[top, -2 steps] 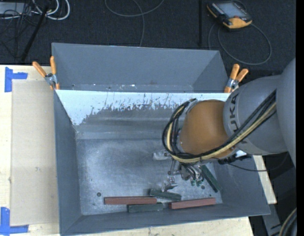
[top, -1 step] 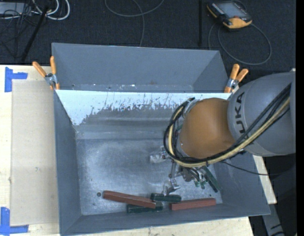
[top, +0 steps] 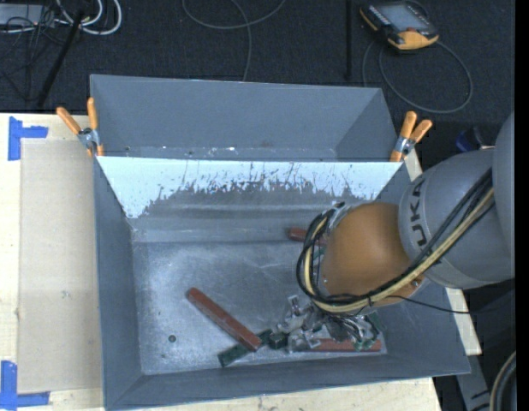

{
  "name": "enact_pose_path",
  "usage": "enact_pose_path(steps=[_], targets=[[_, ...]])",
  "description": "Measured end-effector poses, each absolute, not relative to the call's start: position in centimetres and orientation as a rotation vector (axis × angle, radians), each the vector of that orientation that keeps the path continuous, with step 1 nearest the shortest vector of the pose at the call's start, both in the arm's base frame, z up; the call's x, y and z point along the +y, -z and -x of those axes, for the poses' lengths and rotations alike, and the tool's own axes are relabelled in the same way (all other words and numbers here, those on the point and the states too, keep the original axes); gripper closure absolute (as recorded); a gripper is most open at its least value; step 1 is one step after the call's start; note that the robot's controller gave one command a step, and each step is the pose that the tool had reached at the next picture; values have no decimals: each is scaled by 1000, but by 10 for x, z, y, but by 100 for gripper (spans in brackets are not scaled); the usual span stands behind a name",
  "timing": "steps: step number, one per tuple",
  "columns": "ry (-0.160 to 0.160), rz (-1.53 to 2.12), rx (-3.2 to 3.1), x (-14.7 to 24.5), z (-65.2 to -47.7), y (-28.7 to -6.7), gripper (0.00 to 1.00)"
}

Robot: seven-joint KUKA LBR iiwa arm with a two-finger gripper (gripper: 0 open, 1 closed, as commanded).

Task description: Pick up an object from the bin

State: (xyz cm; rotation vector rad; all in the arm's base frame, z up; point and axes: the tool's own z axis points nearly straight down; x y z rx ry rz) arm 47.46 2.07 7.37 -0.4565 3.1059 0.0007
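Red-brown stick (top: 215, 312) lies at the bin's (top: 247, 122) six o'clock; gripper (top: 320, 330) at five o'clock, jaws' state impossible to tell.

Brown stick beside the pincer
A long reddish-brown stick (top: 215, 313) lies flat and slanted, just left of the pincer (top: 309, 330), with a dark green piece (top: 239, 352) at its nearer end.
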Motion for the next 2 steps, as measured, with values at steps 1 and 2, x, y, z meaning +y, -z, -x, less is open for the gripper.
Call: enact_pose_path(steps=[1,2], targets=[[-1,456,3106,21,-475,-74,100],[-1,515,3099,28,-477,-214,100]])
